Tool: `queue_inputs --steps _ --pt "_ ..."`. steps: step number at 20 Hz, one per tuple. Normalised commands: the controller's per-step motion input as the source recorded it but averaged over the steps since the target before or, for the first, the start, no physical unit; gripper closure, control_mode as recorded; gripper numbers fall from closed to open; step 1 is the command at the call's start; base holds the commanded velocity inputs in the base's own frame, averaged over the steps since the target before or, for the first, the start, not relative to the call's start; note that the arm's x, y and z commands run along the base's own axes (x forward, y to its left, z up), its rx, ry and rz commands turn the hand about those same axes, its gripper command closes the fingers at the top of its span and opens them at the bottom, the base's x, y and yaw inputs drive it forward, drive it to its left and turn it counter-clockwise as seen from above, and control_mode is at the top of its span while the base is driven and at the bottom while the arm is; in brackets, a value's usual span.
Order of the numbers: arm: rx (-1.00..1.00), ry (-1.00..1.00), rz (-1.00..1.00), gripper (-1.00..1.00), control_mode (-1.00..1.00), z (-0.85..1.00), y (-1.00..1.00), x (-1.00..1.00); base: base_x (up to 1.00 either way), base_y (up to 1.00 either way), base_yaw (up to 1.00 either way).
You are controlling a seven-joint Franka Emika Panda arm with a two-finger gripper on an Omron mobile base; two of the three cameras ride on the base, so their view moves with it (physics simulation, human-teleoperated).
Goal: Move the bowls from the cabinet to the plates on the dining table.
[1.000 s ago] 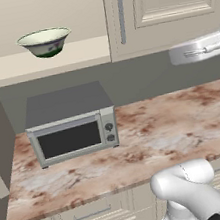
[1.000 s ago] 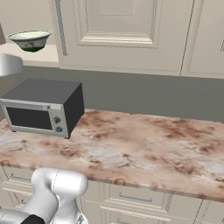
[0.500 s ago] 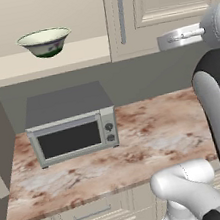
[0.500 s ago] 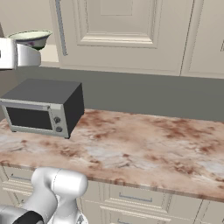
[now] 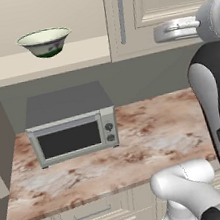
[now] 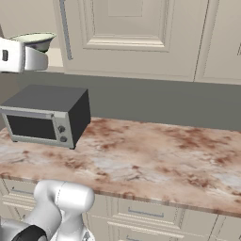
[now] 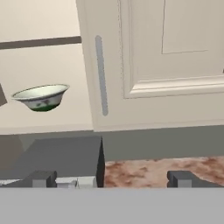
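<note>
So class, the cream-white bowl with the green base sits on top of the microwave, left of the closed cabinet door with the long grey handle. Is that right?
Not quite. The bowl sits on the open cabinet shelf, above the microwave, not on top of it. The left base view shows this plainly. The rest holds: it is left of the closed cabinet door with the long grey handle.

Cream kitchen with pink-brown marbled stone.
We see a cream-white bowl [image 5: 45,42] with dark green base and bluish marks, a cream cabinet [image 5: 165,6], grey bar handle [image 7: 101,75], dark grey microwave [image 5: 71,123], mottled surface [image 6: 155,155].
</note>
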Motion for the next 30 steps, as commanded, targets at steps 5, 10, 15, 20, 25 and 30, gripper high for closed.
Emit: queue_inputs --steps 5,10,15,20,25,30 --pt "0.16 0.00 0.00 -1.00 -1.00 0.11 0.00 0.16 0.00 0.00 0.00" --pt "0.16 0.00 0.00 -1.00 -1.00 0.01 0.00 0.28 0.00 0.00 0.00" --pt "0.11 0.00 0.00 -1.00 -1.00 0.00 0.00 0.36 0.00 0.00 0.00" --pt "0.05 0.00 0.00 -1.00 -1.00 0.03 0.00 0.27 0.00 0.00 0.00" --pt "0.00 0.00 0.00 -1.00 -1.00 0.00 0.00 0.43 0.00 0.00 0.00" --pt "0.00 0.00 0.00 -1.00 -1.00 0.00 0.00 0.54 0.00 0.00 0.00"
